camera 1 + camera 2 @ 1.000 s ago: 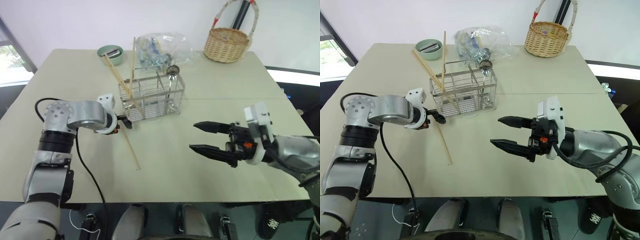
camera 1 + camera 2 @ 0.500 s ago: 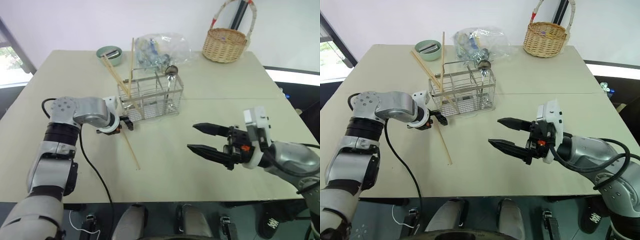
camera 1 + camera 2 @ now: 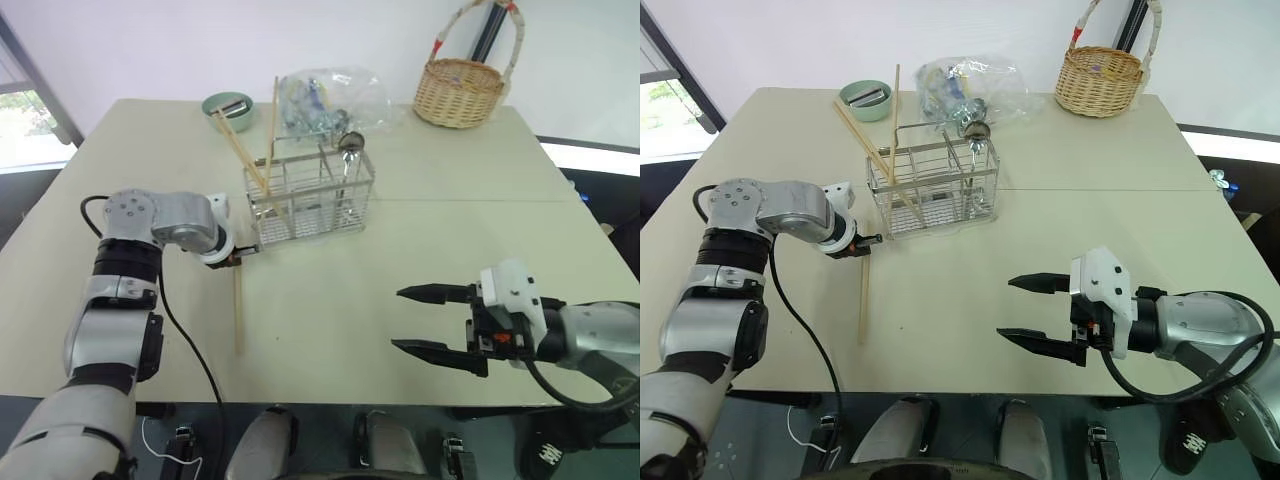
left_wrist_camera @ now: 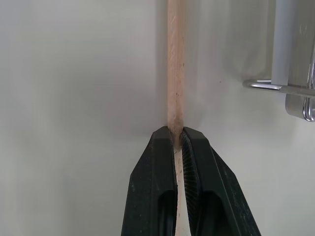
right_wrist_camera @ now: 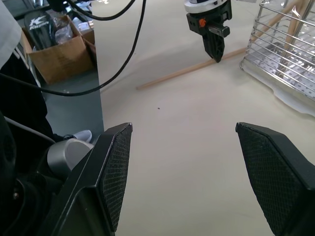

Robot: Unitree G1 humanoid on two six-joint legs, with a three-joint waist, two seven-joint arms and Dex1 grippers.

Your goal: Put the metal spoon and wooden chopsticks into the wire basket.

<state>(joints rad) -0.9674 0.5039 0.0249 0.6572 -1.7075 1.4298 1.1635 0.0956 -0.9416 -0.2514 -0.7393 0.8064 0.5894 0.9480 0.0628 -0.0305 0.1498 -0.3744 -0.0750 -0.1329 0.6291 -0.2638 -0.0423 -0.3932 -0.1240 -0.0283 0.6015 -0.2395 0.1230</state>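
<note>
Left gripper [image 4: 177, 133]: was open a second ago, now clenched on the loose chopstick [image 3: 864, 300] partway along it.
Chopstick: swung since then, from slanting off to the gripper's right to running straight back from it toward the near edge; it lay flat on the worktop [image 3: 420, 230].
Wire basket [image 3: 312, 195]: just beyond the left gripper, apart from it.
Already in basket: three chopsticks [image 3: 250, 160] leaning out of the near-left cell, metal spoon [image 3: 348, 150] upright at the far-right side.
Right gripper [image 3: 432, 320]: released, empty, dropped lower and nearer the front edge than before; well clear of the basket.
Meaning: last piece was gripped; lift and drop-in likely remained.
Risk: grip partway along a long stick, may pivot on lift.
</note>
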